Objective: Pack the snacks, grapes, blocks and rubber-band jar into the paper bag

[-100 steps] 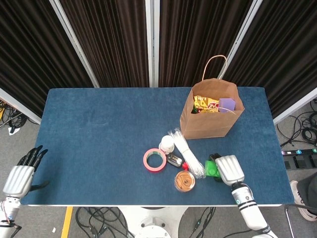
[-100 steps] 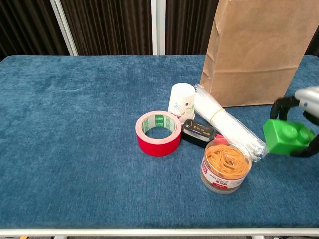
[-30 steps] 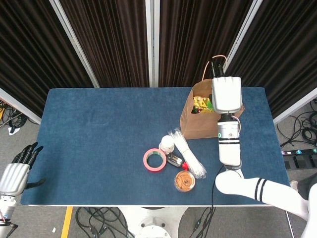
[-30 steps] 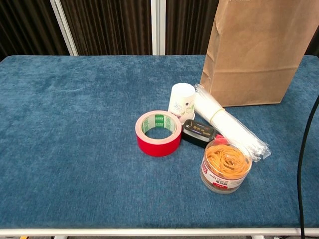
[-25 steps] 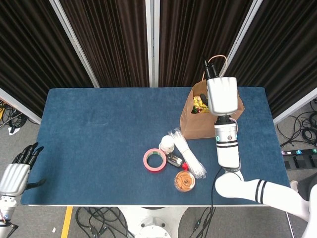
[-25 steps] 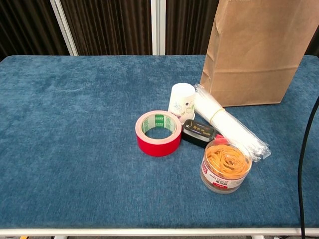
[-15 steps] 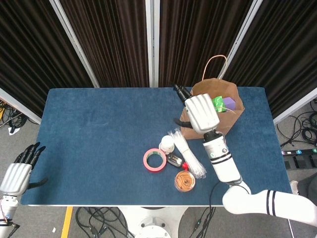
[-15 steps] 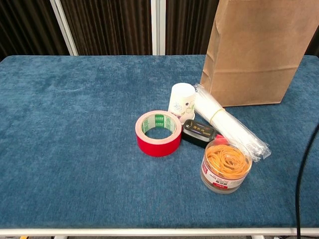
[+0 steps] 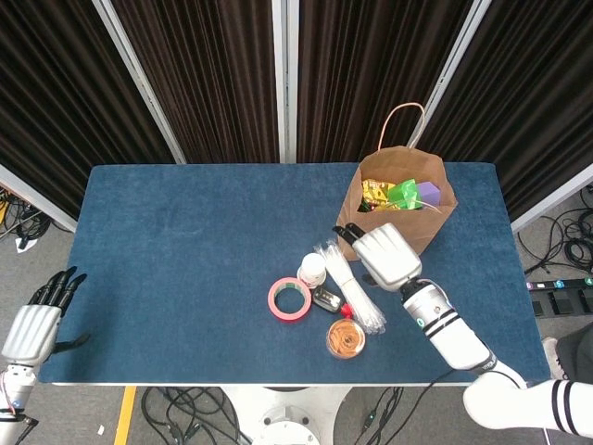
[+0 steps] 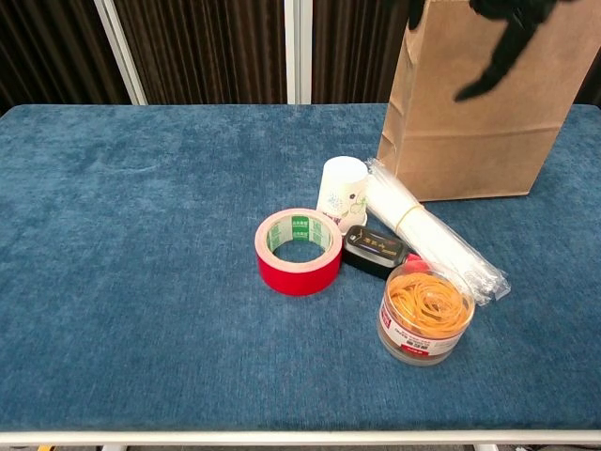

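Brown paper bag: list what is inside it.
Looking down into the brown paper bag in the head view: a gold foil snack packet, a green block and a purple block. Anything beneath them is covered; the chest view shows only the bag's closed front.

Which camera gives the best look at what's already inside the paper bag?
The head view: it looks down into the paper bag, showing a yellow snack packet, green block and purple block. The chest view shows only the bag's closed brown front, nothing inside.

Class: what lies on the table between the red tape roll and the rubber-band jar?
In the chest view, a small black device lies between the tape roll and the rubber-band jar.
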Robot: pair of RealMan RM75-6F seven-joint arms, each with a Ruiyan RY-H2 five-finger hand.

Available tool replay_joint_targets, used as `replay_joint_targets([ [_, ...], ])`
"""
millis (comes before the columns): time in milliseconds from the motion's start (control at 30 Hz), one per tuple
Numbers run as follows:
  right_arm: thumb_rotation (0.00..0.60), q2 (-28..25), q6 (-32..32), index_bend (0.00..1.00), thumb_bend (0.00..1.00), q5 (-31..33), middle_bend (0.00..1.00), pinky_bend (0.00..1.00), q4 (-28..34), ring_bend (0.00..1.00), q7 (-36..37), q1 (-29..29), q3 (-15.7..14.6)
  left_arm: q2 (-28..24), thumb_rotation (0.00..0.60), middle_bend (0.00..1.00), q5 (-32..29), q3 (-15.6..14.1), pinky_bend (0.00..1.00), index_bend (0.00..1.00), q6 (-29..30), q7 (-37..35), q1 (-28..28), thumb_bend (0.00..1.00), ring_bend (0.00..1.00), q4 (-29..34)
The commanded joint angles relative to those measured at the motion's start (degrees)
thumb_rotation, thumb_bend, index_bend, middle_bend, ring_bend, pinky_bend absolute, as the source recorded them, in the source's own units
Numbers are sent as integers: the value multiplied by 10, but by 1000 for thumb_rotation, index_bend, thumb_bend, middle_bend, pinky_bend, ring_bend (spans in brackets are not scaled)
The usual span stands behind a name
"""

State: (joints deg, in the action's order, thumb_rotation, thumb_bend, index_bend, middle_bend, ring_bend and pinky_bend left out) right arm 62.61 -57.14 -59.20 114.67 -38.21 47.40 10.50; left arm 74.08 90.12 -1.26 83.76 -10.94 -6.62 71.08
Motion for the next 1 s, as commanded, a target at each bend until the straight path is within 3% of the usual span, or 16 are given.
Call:
replay_joint_targets([
  [33,600,-28,35,203,0,4,278,891,11,853,-16,4,-29,1,600,118,0,0,210,123,0,0,0,107,21,0],
  [200,600,-45,85,210,0,-13,266,886,-17,851,-20,9,-68,6,600,118,2,-2,210,123,1,3,1,109,21,-4],
  [467,600,-17,126,214,0,-65,249,877,-83,843,14,6,-103,11,600,118,0,-3,210,123,-2,6,1,107,21,-10],
  [1000,600,26,121,191,0,-25,253,874,-60,840,-8,21,-114,9,600,118,-2,-1,210,124,1,1,2,108,20,-12],
])
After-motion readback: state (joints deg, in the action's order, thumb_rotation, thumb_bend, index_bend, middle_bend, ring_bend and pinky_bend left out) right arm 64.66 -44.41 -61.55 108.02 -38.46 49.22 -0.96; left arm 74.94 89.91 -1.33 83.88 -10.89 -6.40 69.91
